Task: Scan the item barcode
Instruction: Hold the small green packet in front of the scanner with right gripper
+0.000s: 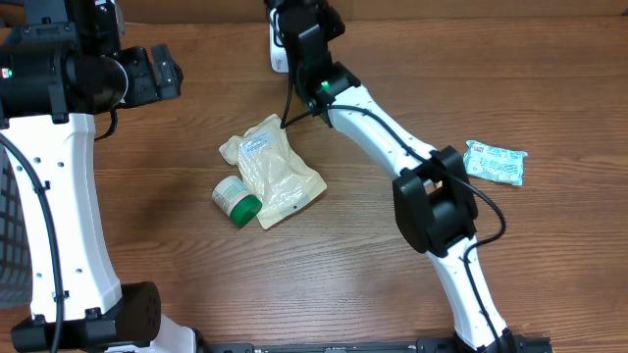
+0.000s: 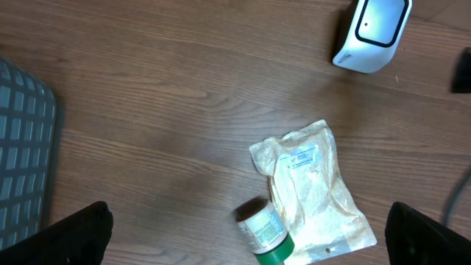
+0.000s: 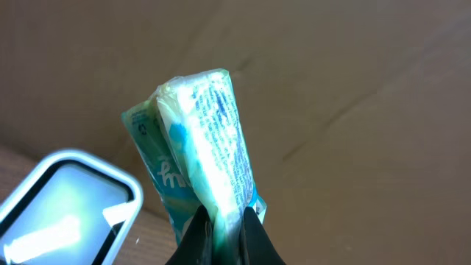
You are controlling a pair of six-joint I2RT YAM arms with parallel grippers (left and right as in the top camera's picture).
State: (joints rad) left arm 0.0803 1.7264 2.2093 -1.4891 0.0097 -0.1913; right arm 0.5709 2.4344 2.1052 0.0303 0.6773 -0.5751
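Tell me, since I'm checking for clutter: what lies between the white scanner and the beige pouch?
Nothing: the left wrist view shows bare wood table between scanner and pouch.

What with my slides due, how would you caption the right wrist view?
Right gripper, jaws shut on a teal-printed packet, beside the lit scanner.

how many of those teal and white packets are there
2. The loose packet lies flat on the table, right of the right arm. The held packet is pinched in the right pincer, next to the scanner. The arms may hide others.
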